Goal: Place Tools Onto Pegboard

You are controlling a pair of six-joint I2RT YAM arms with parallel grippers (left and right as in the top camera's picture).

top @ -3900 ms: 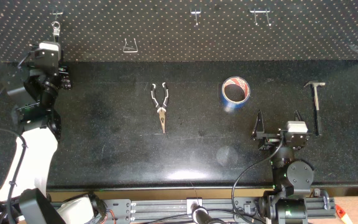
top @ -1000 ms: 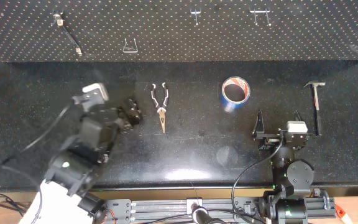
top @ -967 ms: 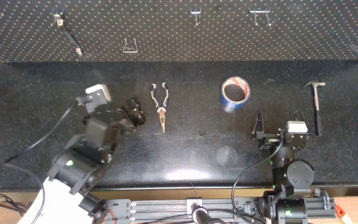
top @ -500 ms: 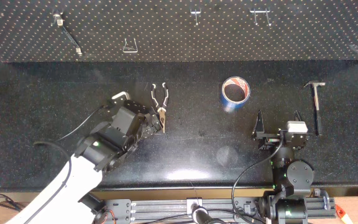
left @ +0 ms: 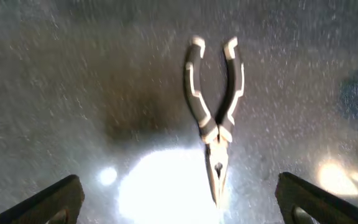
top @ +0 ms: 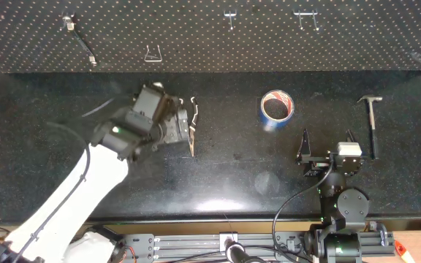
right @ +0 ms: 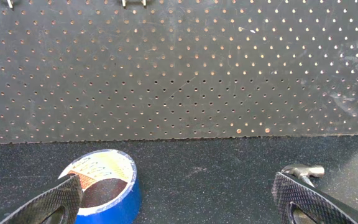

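Pegboard (top: 269, 36): dark and perforated, running along the far side of the worktop.
Worktop (top: 232, 183): black and speckled, with three tools lying on it, well apart from one another.
Left gripper (left: 179, 196): hangs over the pliers left of centre, fingers spread wide, holding nothing.
Right gripper (right: 179, 199): close to its base, facing the pegboard, fingers wide apart and empty.
Tape roll (top: 276, 109): blue, on the worktop right of centre, ahead of the right gripper.
Hammer (top: 372, 120): flat near the worktop's right end, head toward the pegboard.
Pliers (left: 213, 127): flat on the worktop, handles slightly parted and pointing at the pegboard, nose toward the arms' bases.
Slim dark tool (top: 82, 40): hangs tilted from a peg near the pegboard's left end.
Wire hooks (top: 230, 16): fixed along the pegboard's upper part.
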